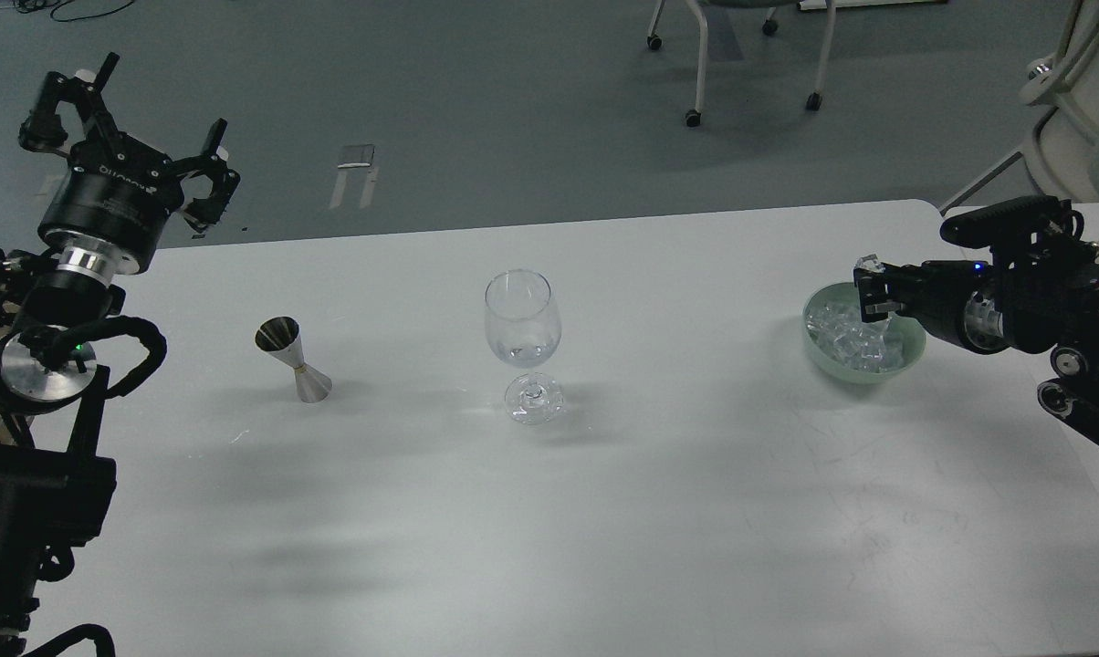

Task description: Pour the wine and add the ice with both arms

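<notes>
From the head view, the white table (604,511) carries three things in a row: a steel jigger (292,359) on the left, a clear wine glass (523,339) in the middle, and a pale green bowl (910,356) on the right, well apart from each other. The ice (846,342) lies piled in the bowl, and one cube (869,265) seems to sit at the tip of the right gripper (871,290), which hangs just over the bowl's far side; its fingers look closed around this cube, though the dark shape makes it hard to be sure. The left gripper (134,137) is raised above the far left corner of the table, its fingers spread wide and holding nothing. The glass stands upright and looks nearly empty; some small glints low in it could be a cube or only reflections, I cannot tell. I judge the ice step is under way, and no red wine shows in the glass
</notes>
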Robot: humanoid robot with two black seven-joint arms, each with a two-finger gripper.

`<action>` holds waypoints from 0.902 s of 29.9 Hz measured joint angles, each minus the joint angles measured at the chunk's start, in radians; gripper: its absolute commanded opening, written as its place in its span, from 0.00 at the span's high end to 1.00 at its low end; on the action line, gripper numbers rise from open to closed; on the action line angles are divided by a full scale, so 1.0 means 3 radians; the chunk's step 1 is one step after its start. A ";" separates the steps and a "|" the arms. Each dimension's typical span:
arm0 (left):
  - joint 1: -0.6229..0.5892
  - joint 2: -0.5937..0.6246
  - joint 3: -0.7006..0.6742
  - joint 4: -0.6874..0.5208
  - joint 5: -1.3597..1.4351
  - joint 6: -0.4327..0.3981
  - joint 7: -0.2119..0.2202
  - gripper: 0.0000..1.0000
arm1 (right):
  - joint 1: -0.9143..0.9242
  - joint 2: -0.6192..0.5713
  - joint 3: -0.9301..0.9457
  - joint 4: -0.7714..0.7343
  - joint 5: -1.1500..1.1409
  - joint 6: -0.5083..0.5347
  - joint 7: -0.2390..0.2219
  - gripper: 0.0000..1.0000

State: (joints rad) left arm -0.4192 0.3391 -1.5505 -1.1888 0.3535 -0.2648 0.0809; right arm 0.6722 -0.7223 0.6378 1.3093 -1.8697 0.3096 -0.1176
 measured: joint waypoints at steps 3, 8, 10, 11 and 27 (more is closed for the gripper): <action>-0.0019 0.0008 -0.0001 0.0000 -0.0009 0.0000 0.0001 0.02 | 0.0041 0.0052 0.0290 0.0217 0.0004 0.0000 0.0001 1.00; -0.0034 0.0006 0.0000 0.0000 -0.0031 0.0016 0.0005 0.02 | 0.0170 0.0501 0.0465 0.0494 0.0005 0.0006 -0.0017 1.00; -0.0045 0.0002 0.0003 0.0000 -0.0032 0.0022 0.0008 0.02 | 0.0256 0.0743 0.0471 0.0532 0.0005 0.0006 -0.0021 1.00; -0.0047 0.0002 0.0003 0.0000 -0.0034 0.0023 0.0011 0.02 | 0.0286 0.0861 0.0475 0.0534 0.0004 0.0006 -0.0026 1.00; -0.0036 0.0083 -0.0036 -0.0002 -0.0046 -0.0002 0.0026 0.02 | 0.0351 0.1738 0.0265 0.0529 -0.0006 0.0036 -0.0028 1.00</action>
State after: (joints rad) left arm -0.4299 0.3642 -1.5613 -1.1895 0.3397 -0.2653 0.0889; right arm 0.7775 -0.2009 0.7173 1.4679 -1.8715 0.3205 -0.1260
